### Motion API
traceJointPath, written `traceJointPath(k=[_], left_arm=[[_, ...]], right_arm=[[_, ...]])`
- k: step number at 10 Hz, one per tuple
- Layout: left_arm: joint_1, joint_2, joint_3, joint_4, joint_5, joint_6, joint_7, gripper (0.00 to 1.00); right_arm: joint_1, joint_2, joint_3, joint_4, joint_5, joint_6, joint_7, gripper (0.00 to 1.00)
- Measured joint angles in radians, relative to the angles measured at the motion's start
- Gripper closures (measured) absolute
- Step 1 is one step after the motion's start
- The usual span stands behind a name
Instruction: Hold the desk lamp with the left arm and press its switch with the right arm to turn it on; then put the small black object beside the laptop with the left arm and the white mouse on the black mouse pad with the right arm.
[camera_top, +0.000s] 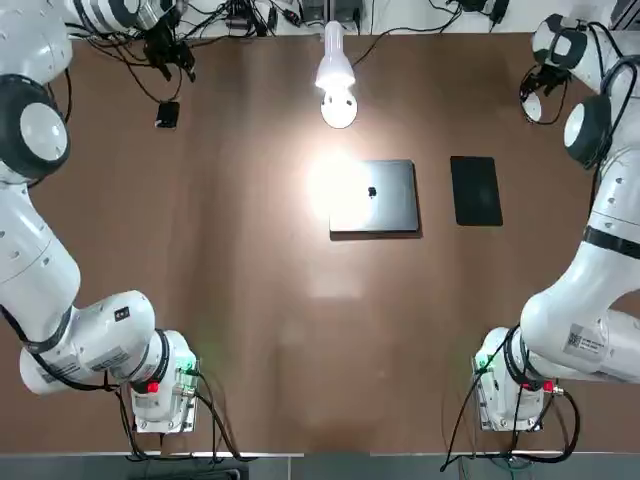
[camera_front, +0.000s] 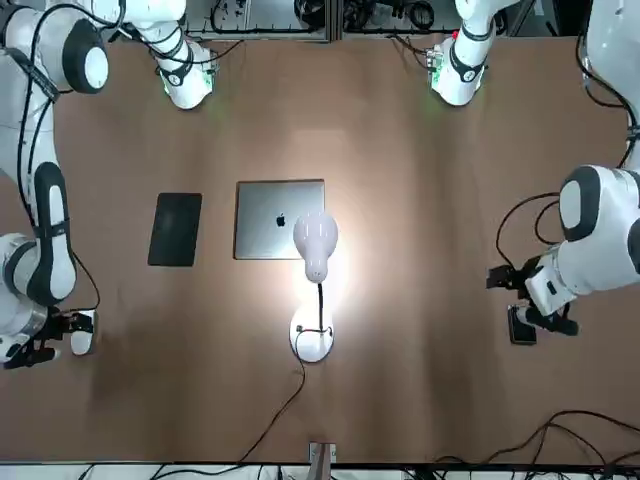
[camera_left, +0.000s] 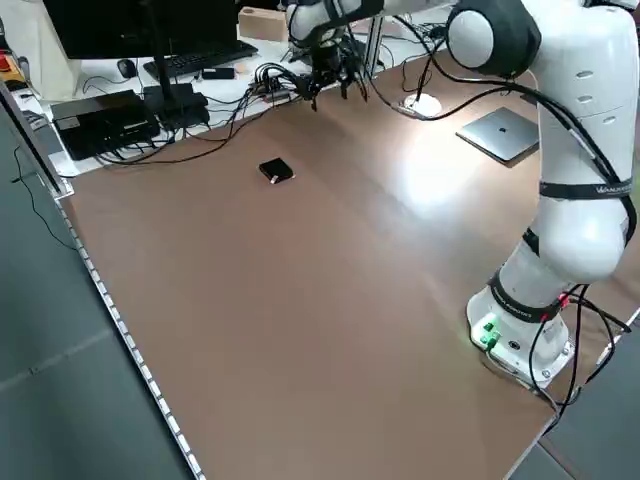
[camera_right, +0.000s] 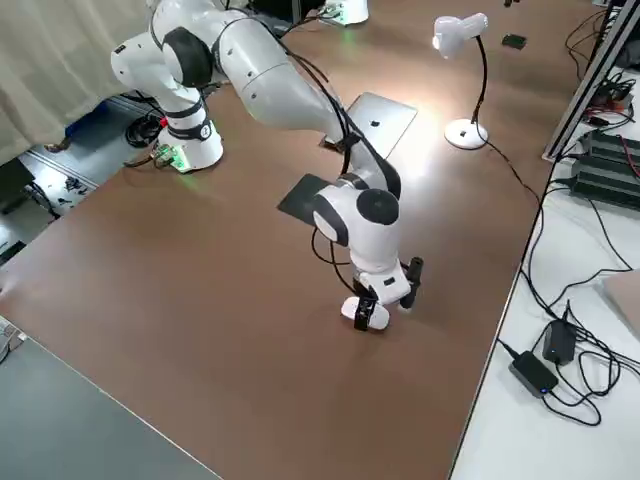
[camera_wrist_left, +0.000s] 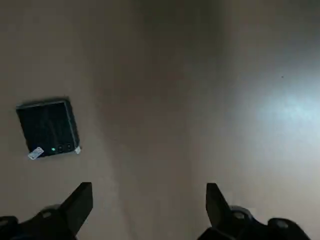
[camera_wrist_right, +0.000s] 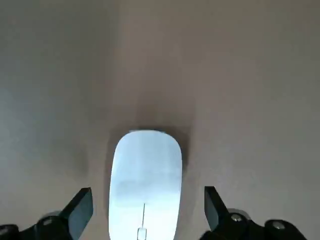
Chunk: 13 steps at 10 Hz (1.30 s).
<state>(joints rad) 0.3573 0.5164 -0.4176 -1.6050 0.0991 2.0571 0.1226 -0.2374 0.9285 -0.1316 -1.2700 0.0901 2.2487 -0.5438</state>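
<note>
Desk lamp (camera_top: 337, 75) is standing lit at the far-centre of the counter (camera_top: 250, 320), its head throwing a bright patch onto the closed laptop (camera_top: 375, 196) just in front of it. Black mouse pad (camera_top: 476, 190) is lying just beside the laptop on the robot's right. Small black object (camera_top: 167, 114) is sitting near the far left corner, well apart from the laptop; left pincer (camera_top: 172, 55) is hovering near it w/ fingers (camera_wrist_left: 80, 202) spread wide and holding nothing, the object off to one side in the left wrist view, not between them. White mouse (camera_top: 540, 106) is resting near the far right edge; right pincer (camera_wrist_right: 145, 212) is hanging directly over it, fully open, fingers either side of the mouse but not gripping it
</note>
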Motion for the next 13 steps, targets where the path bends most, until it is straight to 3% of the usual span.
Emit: traceJointPath(k=[3, 5, 6, 7, 8, 11, 13], left_arm=[[-0.021, 0.094, 0.11, -0.005, 0.021, 0.192, -0.003, 0.0], [-0.114, 0.15, 0.255, -0.005, 0.018, 0.305, -0.003, 0.0], [-0.151, 0.175, 0.312, -0.003, 0.004, 0.338, -0.003, 0.0], [-0.165, 0.198, 0.334, 0.002, -0.017, 0.353, -0.003, 0.0], [-0.173, 0.221, 0.348, 0.018, -0.037, 0.356, -0.003, 0.0], [-0.185, 0.257, 0.386, 0.045, -0.077, 0.357, -0.002, 0.0], [-0.185, 0.266, 0.39, 0.047, -0.084, 0.357, -0.002, 0.0]], right_arm=[[0.0, 0.011, 0.004, -0.001, 0.003, 0.0, 0.0, 0.03], [0.0, 0.022, 0.005, -0.001, 0.003, 0.0, 0.0, 0.05], [0.0, 0.024, 0.006, -0.001, 0.003, 0.0, 0.0, 0.11], [0.0, 0.024, 0.006, 0.0, 0.003, 0.0, 0.0, 0.18], [0.0, 0.024, 0.007, 0.001, 0.003, 0.0, 0.0, 0.35], [0.007, 0.021, 0.015, 0.006, 0.004, -0.008, 0.0, 0.38], [0.031, -0.002, 0.027, 0.02, 0.005, -0.134, 0.033, 0.38]])
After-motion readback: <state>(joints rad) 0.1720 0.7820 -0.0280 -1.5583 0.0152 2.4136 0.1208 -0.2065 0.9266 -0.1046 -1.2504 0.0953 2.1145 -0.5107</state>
